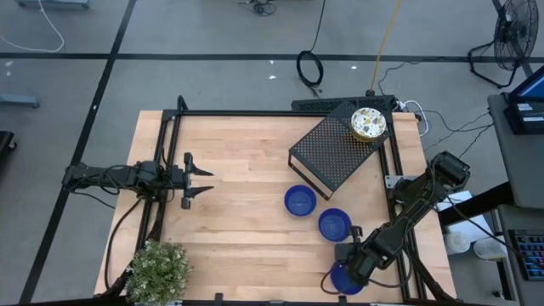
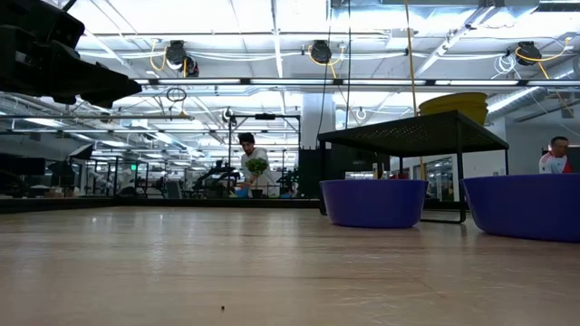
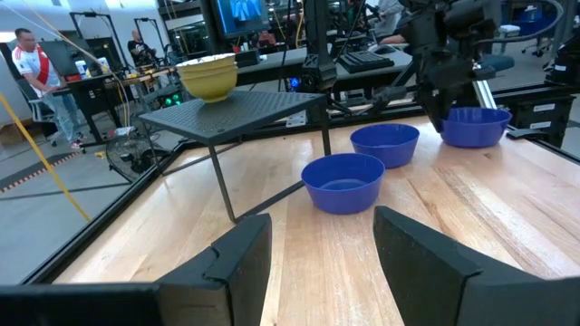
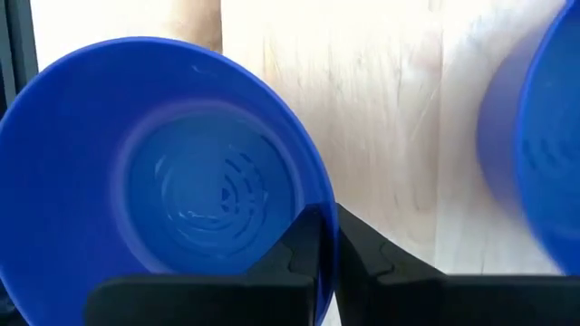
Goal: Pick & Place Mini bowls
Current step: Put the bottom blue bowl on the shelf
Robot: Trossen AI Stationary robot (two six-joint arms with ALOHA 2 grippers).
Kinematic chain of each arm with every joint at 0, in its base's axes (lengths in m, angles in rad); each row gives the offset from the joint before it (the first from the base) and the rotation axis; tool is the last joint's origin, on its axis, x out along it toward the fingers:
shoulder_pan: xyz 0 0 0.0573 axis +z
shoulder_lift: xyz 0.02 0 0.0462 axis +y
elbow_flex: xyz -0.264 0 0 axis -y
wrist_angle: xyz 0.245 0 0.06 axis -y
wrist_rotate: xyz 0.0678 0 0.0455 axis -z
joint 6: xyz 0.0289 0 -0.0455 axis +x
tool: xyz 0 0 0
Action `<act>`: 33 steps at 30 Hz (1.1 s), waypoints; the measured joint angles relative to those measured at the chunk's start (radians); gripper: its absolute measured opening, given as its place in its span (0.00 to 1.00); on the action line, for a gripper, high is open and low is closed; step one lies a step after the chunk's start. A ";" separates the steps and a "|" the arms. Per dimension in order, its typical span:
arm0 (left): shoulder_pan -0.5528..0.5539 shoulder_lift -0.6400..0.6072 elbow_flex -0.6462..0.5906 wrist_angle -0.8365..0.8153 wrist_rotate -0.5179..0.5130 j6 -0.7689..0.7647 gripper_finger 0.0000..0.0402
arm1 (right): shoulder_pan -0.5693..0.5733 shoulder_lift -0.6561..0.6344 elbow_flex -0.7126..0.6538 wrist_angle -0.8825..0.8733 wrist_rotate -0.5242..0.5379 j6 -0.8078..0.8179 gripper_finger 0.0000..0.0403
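Now the bench [image 1: 246, 170] carries a black mesh stand at one o'clock, cream bowls [image 1: 368, 123] stacked on its far corner. Two blue bowls [image 1: 300, 201] sit free near centre-right. At five o'clock the right pincer [image 4: 326, 258] is clenched on the rim of the third blue bowl [image 4: 154, 181], one finger inside, one outside. That arm is nearest the stand; the free bowls lie between. The left pincer [image 3: 317, 263] waits released at nine o'clock.

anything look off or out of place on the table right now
Nothing spilled or damaged. The one oddity: the right gripper is shut on the rim of a blue bowl near the table's front edge. The other two blue bowls sit upright; the speckled bowls rest stacked on the black mesh stand.
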 joint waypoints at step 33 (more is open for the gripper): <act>0.000 0.000 0.000 0.000 0.000 0.000 0.49 | -0.223 0.001 0.000 0.365 0.065 -0.445 0.00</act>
